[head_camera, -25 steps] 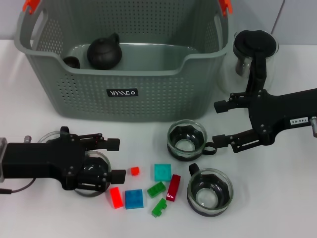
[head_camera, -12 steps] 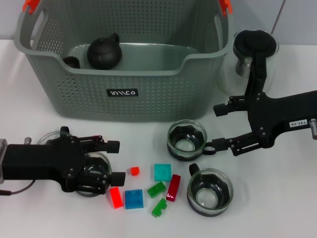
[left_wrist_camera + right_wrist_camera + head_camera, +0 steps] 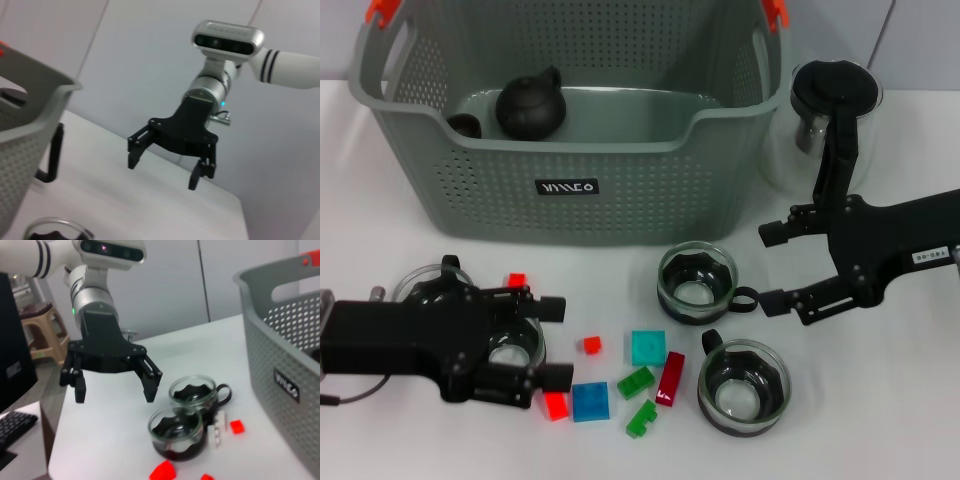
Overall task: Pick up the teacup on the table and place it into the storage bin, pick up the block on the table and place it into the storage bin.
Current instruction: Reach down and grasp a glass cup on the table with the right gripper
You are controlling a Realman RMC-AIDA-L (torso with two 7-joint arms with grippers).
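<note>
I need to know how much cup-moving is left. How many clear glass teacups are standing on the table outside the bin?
4. Two clear glass teacups near the right gripper; two beneath the left gripper, partly hidden.

A lab or office — keyboard [image 3: 12,426], plastic stool [image 3: 41,325] (plain grey walls).

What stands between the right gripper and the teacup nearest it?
Nothing visible. The right gripper, open, sits just beside the teacup, whose handle points toward it across bare table. The storage bin stands behind the cup.
</note>
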